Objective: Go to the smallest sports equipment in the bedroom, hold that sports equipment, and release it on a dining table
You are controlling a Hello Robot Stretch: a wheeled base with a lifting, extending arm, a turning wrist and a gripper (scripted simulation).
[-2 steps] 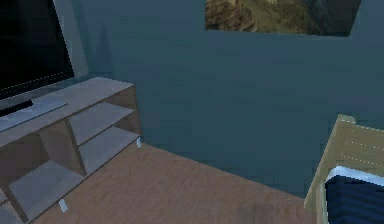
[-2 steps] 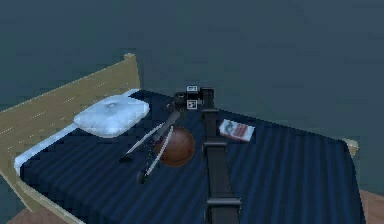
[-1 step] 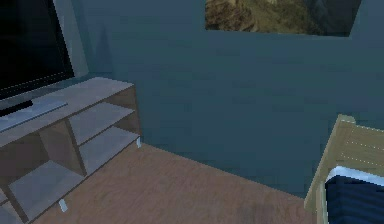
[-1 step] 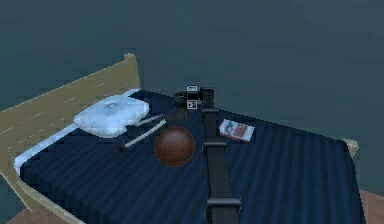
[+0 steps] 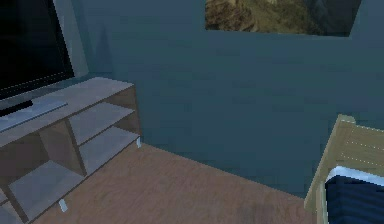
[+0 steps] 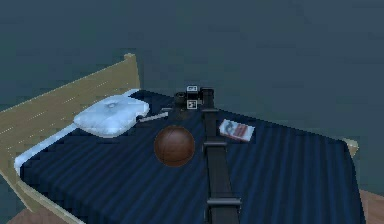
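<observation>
The gripper (image 6: 152, 118) hangs over the dark blue bed (image 6: 300, 170) (whether it holds anything, or how it is set, cannot be told), with one brown ball (image 6: 173, 145) just beside it, back along the arm (image 6: 217, 170). One white pillow (image 6: 110, 115) lies to the left of its tip and one small flat item (image 6: 236, 129) lies across the arm. Bare cover spreads beyond, and the bed's near edge is cut off.
</observation>
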